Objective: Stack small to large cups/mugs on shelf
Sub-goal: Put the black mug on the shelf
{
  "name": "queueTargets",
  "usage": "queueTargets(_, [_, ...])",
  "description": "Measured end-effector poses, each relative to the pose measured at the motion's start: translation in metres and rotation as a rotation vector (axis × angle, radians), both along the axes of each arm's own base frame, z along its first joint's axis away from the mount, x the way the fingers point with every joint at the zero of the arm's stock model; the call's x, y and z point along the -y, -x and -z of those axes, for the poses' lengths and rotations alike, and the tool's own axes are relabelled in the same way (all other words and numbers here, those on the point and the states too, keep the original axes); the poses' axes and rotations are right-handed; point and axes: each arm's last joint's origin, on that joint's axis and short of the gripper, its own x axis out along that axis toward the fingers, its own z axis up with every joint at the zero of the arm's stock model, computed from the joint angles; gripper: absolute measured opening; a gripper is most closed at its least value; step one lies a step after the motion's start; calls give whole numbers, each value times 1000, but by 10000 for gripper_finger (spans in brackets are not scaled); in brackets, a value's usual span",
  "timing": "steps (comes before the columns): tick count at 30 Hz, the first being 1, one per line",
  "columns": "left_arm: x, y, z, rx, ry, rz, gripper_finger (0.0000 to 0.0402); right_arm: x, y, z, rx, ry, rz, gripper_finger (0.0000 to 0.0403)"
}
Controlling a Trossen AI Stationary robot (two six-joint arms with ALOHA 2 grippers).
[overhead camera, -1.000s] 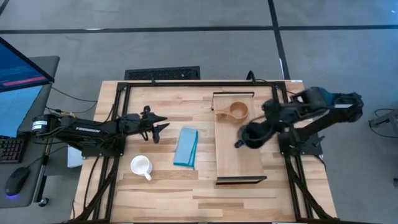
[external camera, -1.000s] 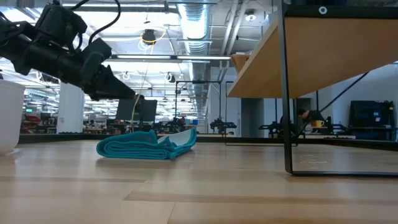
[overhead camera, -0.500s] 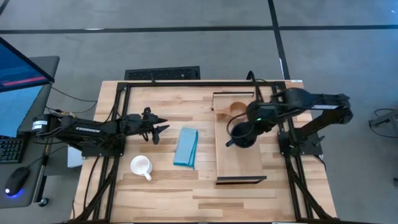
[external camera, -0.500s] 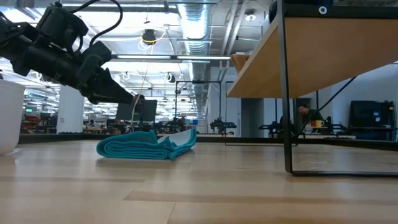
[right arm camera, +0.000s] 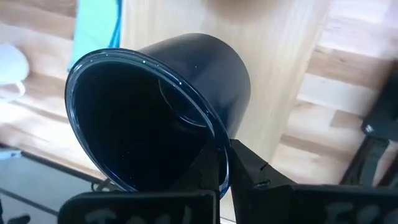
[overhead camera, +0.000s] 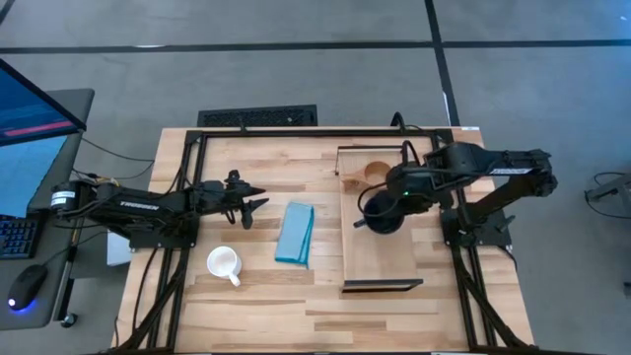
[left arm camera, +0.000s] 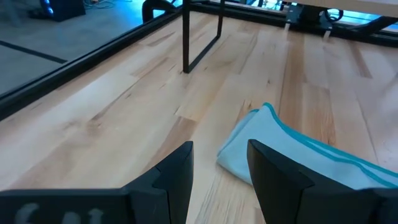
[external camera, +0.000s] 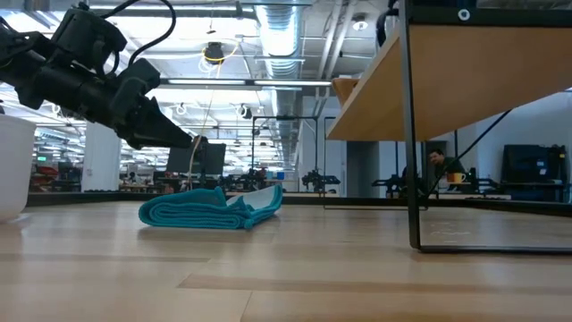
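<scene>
Right gripper (right arm camera: 224,165) pinches the navy mug (overhead camera: 383,210) by its rim above the shelf (overhead camera: 380,266); the wooden cup (overhead camera: 374,173) sits just beyond it. Left gripper (left arm camera: 219,171) waits empty, fingers apart.

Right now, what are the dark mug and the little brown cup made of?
The dark mug, clamped at its rim in the right jaws, looks like enamelled metal: its navy surface is glossy, with shiny specks along the rim. The little brown cup on the shelf looks like matte wood, light brown like the board, though partly hidden.
</scene>
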Motion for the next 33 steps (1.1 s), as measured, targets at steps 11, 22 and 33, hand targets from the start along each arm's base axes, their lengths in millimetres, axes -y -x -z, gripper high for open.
queueTargets(11, [0,0,0,-3,4,7,142,3,-14,8,-43,-58,101,27])
queueTargets(22, [2,0,2,-18,20,51,142,6,-28,20,-92,-49,80,27])
queueTargets(33, [2,1,3,-33,24,59,142,5,-31,22,-100,-46,68,47])
